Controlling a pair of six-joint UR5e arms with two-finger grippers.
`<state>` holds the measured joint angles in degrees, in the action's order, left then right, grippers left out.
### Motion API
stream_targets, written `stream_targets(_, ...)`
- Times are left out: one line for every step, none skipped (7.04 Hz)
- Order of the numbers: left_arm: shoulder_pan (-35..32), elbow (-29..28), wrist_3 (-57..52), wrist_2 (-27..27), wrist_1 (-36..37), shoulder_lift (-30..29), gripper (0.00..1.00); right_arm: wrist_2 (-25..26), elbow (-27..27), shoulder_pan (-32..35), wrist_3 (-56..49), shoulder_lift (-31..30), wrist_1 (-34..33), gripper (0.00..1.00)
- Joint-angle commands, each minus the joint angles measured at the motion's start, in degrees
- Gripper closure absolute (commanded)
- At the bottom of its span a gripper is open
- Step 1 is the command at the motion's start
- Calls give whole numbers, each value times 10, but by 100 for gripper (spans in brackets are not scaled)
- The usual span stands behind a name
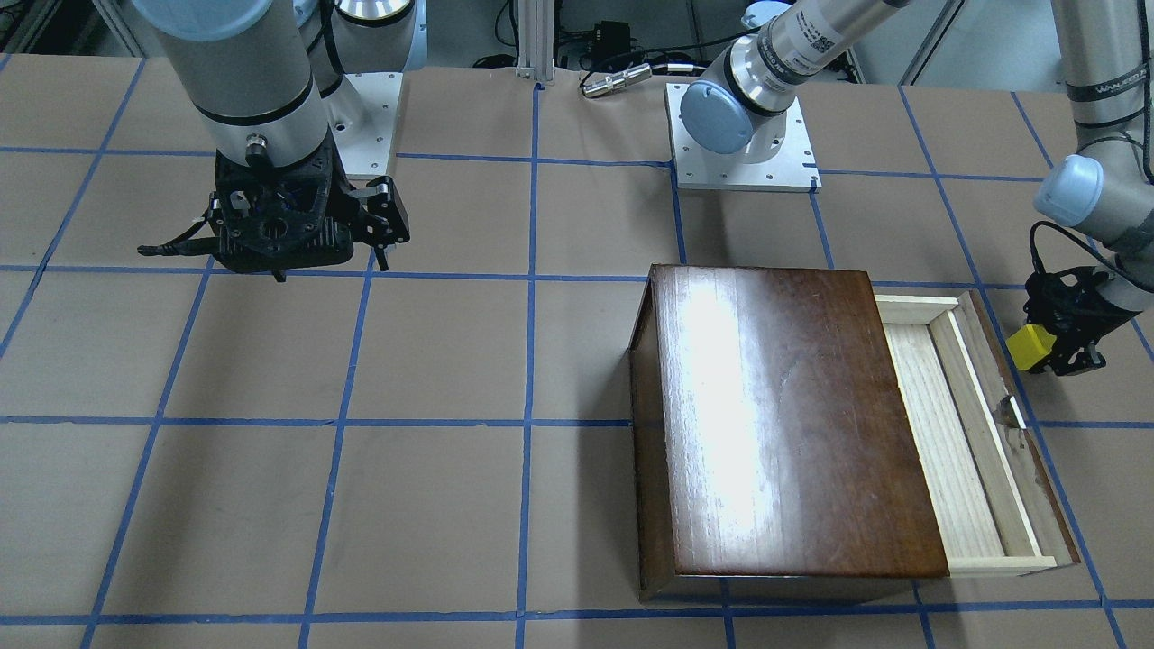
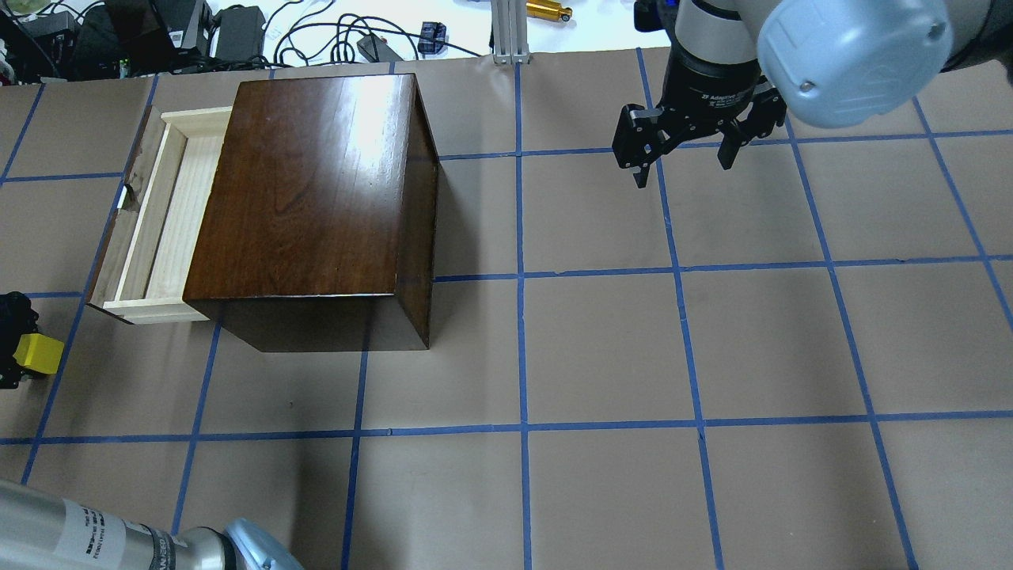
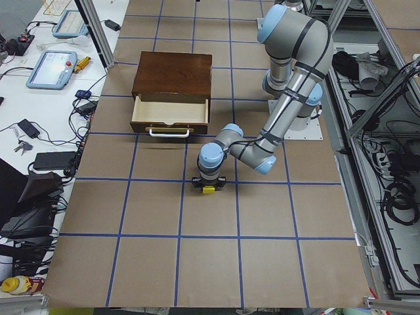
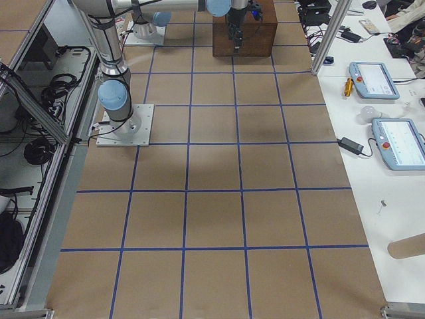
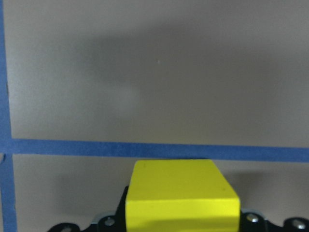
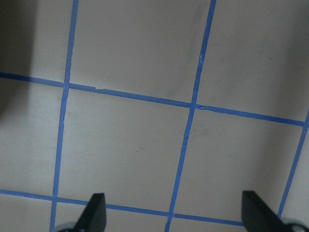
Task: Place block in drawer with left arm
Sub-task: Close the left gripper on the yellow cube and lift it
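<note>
The small yellow block [image 1: 1030, 348] is held in my left gripper [image 1: 1050, 346], which is shut on it just above the table. The block fills the bottom of the left wrist view [image 5: 181, 193] and shows at the overhead view's left edge [image 2: 38, 354]. The drawer [image 1: 938, 451] stands pulled out of the dark brown wooden box [image 1: 784, 424], and its pale-wood inside is bare. The block hangs outside the drawer [image 2: 170, 229], beyond its dark front panel and toward the robot's end. My right gripper [image 2: 684, 154] hovers open and holds nothing, far off to the other side of the box [image 2: 316, 190].
Blue tape lines grid the brown tabletop. A metal handle [image 3: 169, 133] sticks out from the drawer front, facing the left gripper. The arms' white base plates [image 1: 744, 144] sit at the robot's edge. Cables and power bricks [image 2: 237, 32] lie beyond the far edge, and teach pendants [image 4: 375, 80] on a side table.
</note>
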<state>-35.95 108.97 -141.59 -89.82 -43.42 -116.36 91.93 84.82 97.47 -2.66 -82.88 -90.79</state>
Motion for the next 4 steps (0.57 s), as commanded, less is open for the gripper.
stream_targets(0,0,0,0,0,0,100,0,0,0,0,0,0,0)
stream_targets(0,-2,0,0,0,1,100,0,0,0,-1,0,0,0)
stream_targets(0,-2,0,0,0,0,100,0,0,0,-1,0,0,0)
stream_targets(0,-3,4,3,-1,6,100,0,0,0,-1,0,0,0)
